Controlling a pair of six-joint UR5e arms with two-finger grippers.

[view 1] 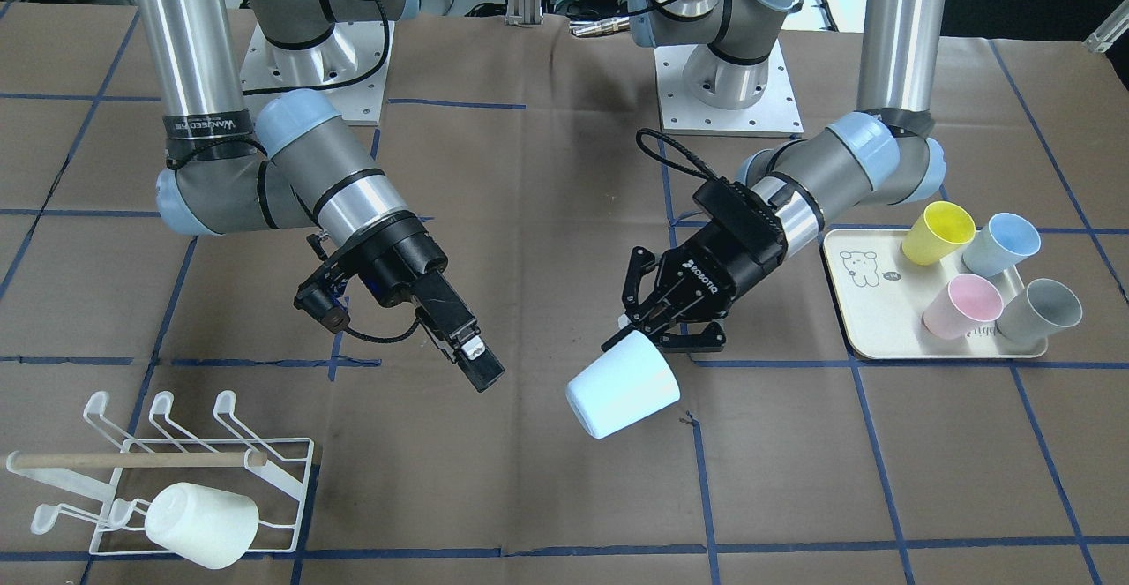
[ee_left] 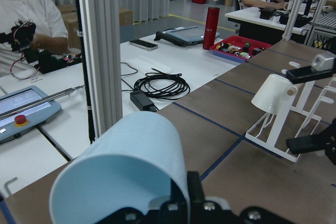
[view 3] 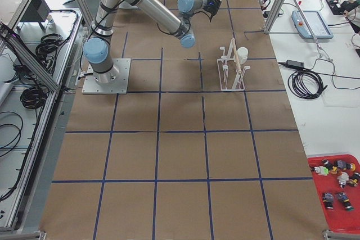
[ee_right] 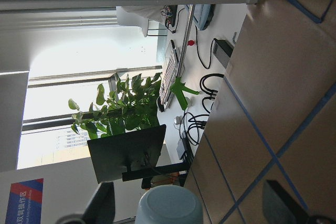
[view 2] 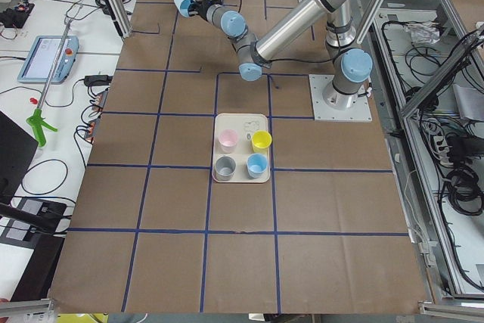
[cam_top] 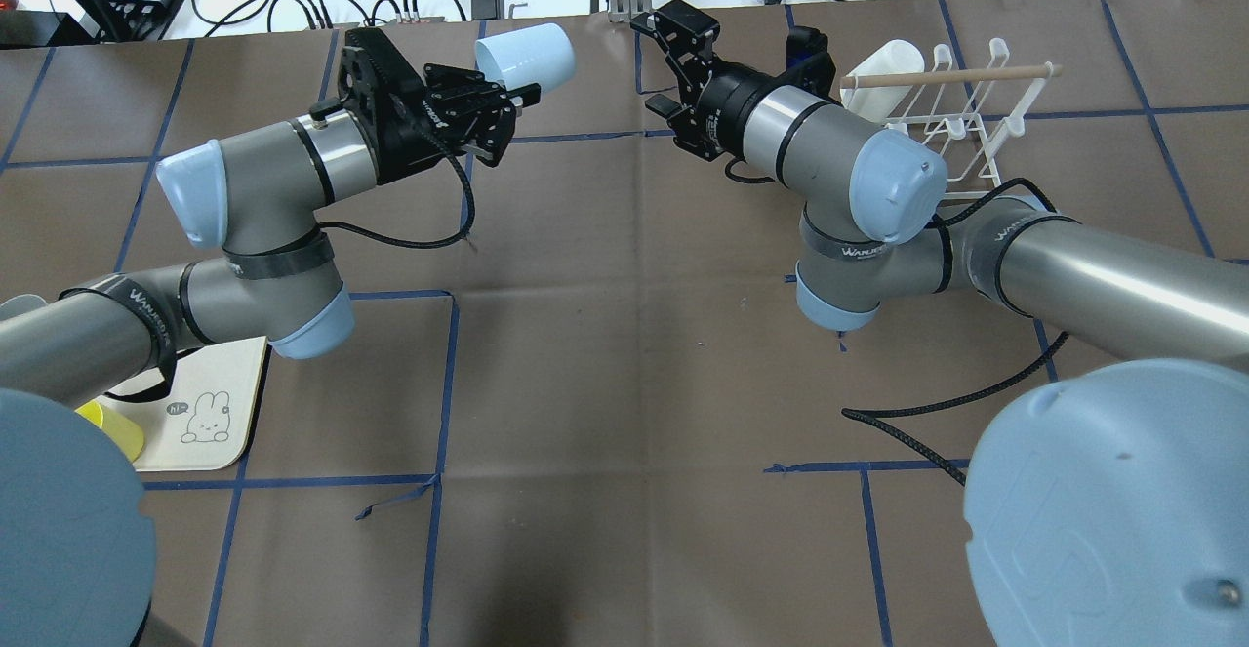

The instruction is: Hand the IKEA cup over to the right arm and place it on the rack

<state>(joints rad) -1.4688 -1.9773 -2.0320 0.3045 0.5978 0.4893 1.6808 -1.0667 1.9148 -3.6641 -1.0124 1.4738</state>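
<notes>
My left gripper (view 1: 660,336) is shut on the rim of a pale-blue cup (view 1: 623,389) and holds it above the table, tilted, with its base toward my right arm. The cup also shows in the overhead view (cam_top: 527,56) and fills the lower left of the left wrist view (ee_left: 123,169). My right gripper (view 1: 479,366) is open and empty, a short gap from the cup's base. In the right wrist view its fingers (ee_right: 102,204) stand wide apart, with the cup's base (ee_right: 169,206) ahead between them. The white wire rack (view 1: 278,466) with its wooden dowel stands near the table's front edge on my right.
A white cup (view 1: 203,523) hangs on the rack, also seen from the left wrist (ee_left: 270,93). A cream tray (view 1: 869,303) on my left holds yellow (view 1: 938,232), blue (view 1: 1001,243), pink (view 1: 961,304) and grey (view 1: 1041,311) cups. Blue tape lines cross the brown table cover.
</notes>
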